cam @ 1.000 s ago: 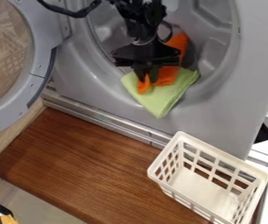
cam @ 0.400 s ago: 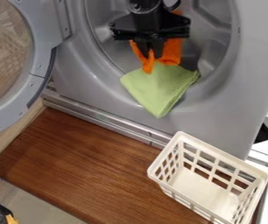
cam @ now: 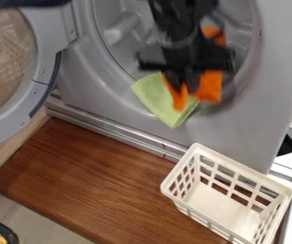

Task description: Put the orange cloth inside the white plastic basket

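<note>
Nearest you, at the right, the white plastic basket [cam: 241,167] stands upright with its mouth up, and you can see down to its floor; the orange cloth isn't in it. The wooden board [cam: 91,181] lies to its left. Farther off, the green cloth [cam: 156,100] droops over the near lip of the drum [cam: 119,31], where it stayed as you moved. Just above and partly in front of it, your gripper [cam: 184,86] is clamped on the orange cloth [cam: 209,88], which hangs in loose folds. Since the last frames you've lifted that cloth off the green one, then swung it right and nearer. So the grasp looks good and the carry seems begun; next, clear the lip and head near and right, watching for a trailing fold.
</note>
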Tool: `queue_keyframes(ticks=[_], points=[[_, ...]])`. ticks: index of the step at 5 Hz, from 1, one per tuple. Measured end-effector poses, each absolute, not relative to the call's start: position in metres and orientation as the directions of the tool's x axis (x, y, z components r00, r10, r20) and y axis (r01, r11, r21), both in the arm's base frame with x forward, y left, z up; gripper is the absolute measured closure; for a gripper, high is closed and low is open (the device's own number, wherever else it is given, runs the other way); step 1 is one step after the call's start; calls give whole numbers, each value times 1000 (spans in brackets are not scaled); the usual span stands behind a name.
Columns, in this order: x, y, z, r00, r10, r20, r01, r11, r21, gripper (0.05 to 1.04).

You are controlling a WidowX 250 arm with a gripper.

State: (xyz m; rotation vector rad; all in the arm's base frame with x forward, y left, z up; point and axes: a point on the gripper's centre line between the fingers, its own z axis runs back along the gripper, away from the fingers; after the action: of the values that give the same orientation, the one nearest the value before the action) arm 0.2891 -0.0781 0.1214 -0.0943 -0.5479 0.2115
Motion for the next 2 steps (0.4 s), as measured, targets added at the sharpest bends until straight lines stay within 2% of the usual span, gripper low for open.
queue_keyframes(ticks=[1, 2], points=[[262, -106, 103, 866, 180, 467, -121, 981, -153, 980], [244, -115, 85, 871, 167, 462, -103, 982, -160, 980]])
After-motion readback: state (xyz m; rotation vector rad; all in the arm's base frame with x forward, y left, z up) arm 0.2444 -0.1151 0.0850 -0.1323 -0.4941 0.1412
